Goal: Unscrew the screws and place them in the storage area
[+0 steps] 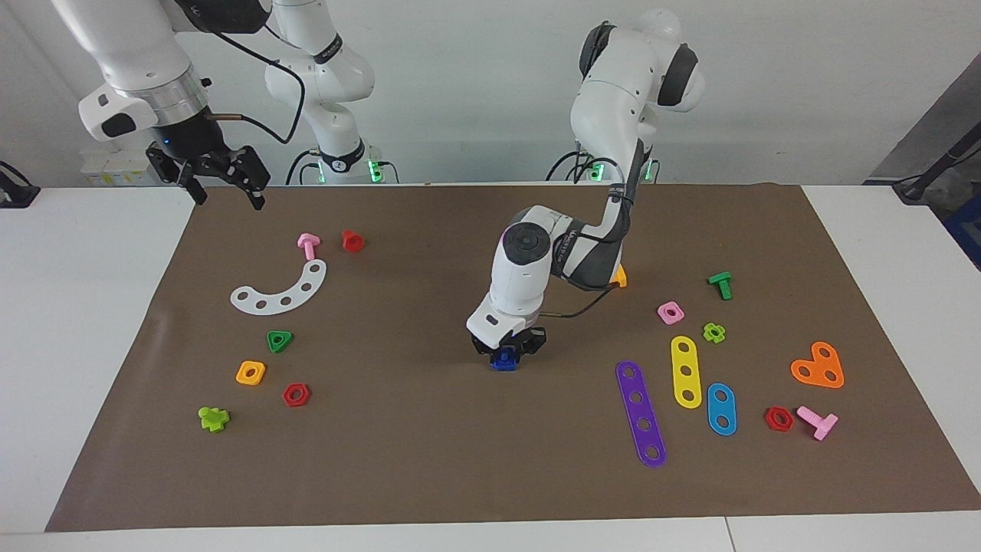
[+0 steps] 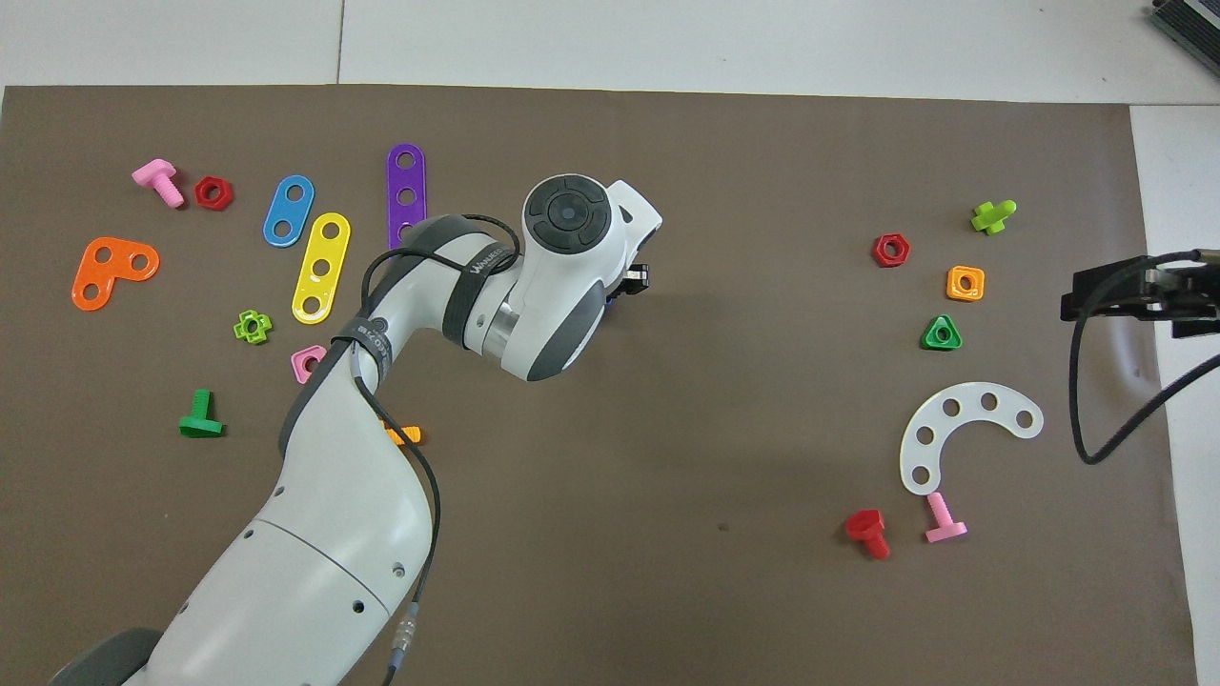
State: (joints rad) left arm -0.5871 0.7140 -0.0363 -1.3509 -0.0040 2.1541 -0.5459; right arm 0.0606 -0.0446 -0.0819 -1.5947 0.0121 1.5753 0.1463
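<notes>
Facing view: the left tool (image 1: 506, 351) is down at the middle of the brown mat (image 1: 429, 452) on the table (image 1: 77, 307), its tips pressed in on the dark blue screw (image 1: 503, 360), which sits on the mat beneath it. Overhead, the left arm's wrist covers nearly all of that blue piece. The right tool (image 1: 222, 184) waits raised over the mat's edge at the right arm's end of the table, its fingers spread wide. A purple strip (image 1: 641, 412) lies toward the left arm's end, a white curved plate (image 1: 282, 290) toward the right arm's.
</notes>
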